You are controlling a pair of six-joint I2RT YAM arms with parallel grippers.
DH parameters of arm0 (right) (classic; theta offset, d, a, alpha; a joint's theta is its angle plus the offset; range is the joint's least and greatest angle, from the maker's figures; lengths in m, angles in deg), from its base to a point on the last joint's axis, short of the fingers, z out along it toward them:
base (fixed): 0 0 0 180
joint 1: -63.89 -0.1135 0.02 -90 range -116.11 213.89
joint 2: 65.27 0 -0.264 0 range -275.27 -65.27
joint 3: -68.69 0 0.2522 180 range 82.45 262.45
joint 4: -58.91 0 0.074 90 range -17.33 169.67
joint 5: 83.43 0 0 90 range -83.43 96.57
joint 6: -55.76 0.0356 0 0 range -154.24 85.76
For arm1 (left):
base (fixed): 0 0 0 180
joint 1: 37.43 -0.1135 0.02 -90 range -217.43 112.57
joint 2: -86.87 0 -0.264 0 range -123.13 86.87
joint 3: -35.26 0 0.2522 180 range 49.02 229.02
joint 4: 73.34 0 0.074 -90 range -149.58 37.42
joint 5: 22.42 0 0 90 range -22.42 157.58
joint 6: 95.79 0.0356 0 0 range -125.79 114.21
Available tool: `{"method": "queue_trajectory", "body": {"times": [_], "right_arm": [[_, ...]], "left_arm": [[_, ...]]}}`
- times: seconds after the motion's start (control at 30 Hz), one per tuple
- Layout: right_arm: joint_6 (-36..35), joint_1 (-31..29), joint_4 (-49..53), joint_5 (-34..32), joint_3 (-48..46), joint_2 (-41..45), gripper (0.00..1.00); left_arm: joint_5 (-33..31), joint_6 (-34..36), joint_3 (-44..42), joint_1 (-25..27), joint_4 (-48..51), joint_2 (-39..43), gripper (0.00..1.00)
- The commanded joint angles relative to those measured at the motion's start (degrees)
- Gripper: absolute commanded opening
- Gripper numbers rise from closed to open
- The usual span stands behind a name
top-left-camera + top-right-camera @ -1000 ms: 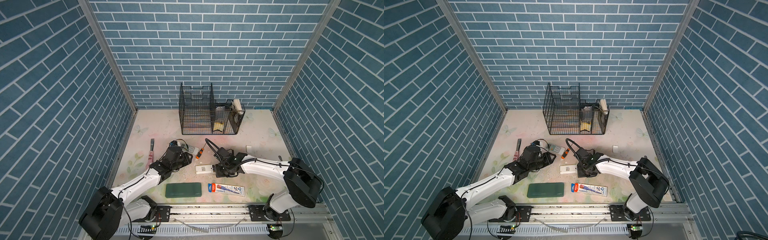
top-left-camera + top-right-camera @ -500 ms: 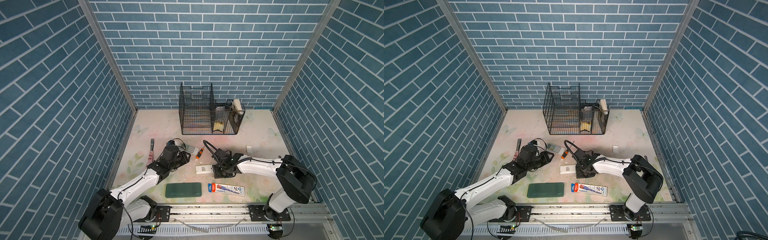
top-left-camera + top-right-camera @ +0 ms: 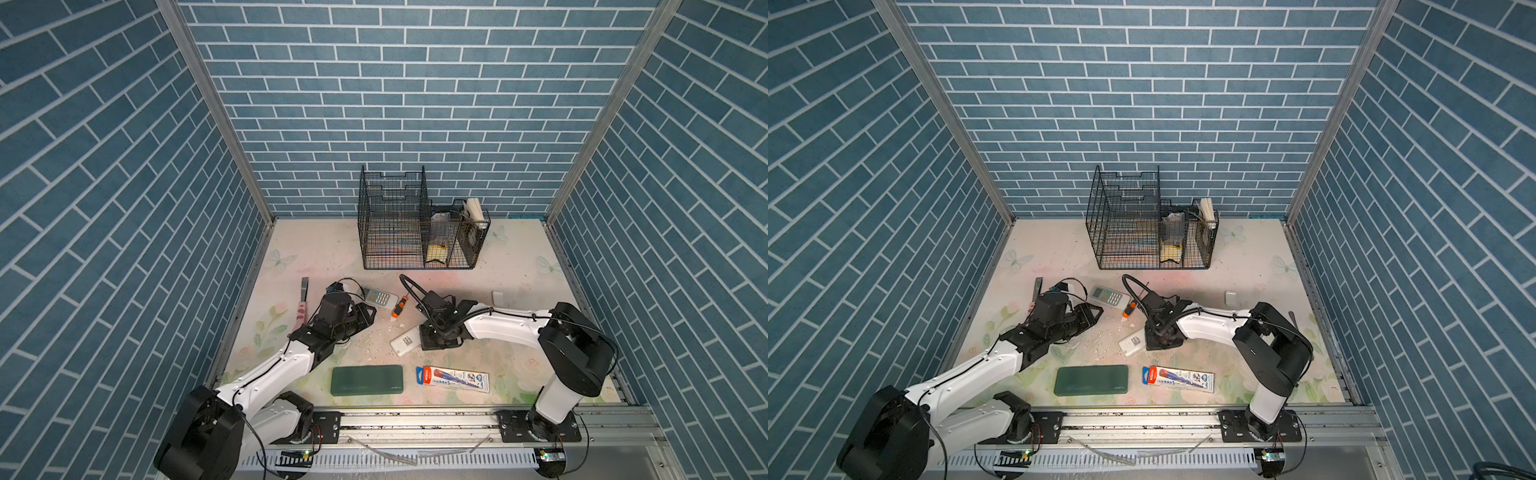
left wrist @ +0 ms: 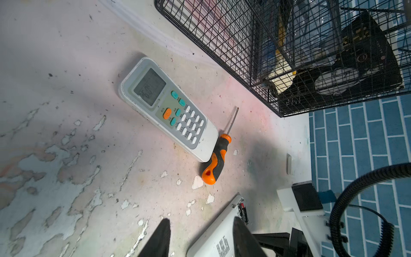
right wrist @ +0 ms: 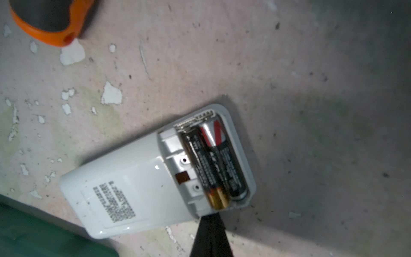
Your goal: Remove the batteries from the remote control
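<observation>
Right wrist view: we are nosing our right gripper [image 5: 210, 233], jaws together, newly shifted left, at two batteries [image 5: 213, 163] seated in the opened remote [image 5: 124, 180], near-centre; left gripper [image 4: 201, 222] hovering apart; prying likely starting.

Three walls of teal-blue tiles laid like bricks with pale grout [image 3: 415, 104] close in a small bay at the far side, left and right. Silvery metal posts [image 3: 217, 112] mark the two far corners. The floor is a pale, worn tabletop printed with faint flowers and butterflies [image 3: 324, 249], its coating flaking near the middle. A black wire-mesh rack [image 3: 392, 216] stands far centre. A silvery metal rail [image 3: 415, 419] runs along the near edge. Light is soft and even.
</observation>
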Motion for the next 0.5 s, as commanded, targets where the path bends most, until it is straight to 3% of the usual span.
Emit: {"method": "queue_trajectory", "body": {"times": [0.0, 0.1, 0.2, 0.33, 0.47], "right_arm": [[0.6, 0.0, 4.7, -0.1, 1.1, 2.2, 0.00], [1.3, -0.3, 9.3, -0.1, 1.3, 6.5, 0.05], [-0.1, -0.3, 14.1, -0.6, 5.2, 8.9, 0.17], [-2.3, 0.1, 17.3, -3.5, 14.9, 4.8, 0.35], [-1.9, 0.7, 14.7, -3.1, 23.0, -2.5, 0.47]], "left_arm": [[0.7, 0.4, -0.7, -1.1, 0.0, 1.0, 0.47], [1.7, 0.5, -0.8, -2.3, -0.1, 1.4, 0.47], [2.9, 1.1, -0.7, -3.8, -0.2, 2.0, 0.47], [5.0, 2.2, -0.3, -5.8, -0.2, 2.6, 0.51], [7.3, 3.5, 0.5, -7.3, 0.8, 2.7, 0.52]]}}
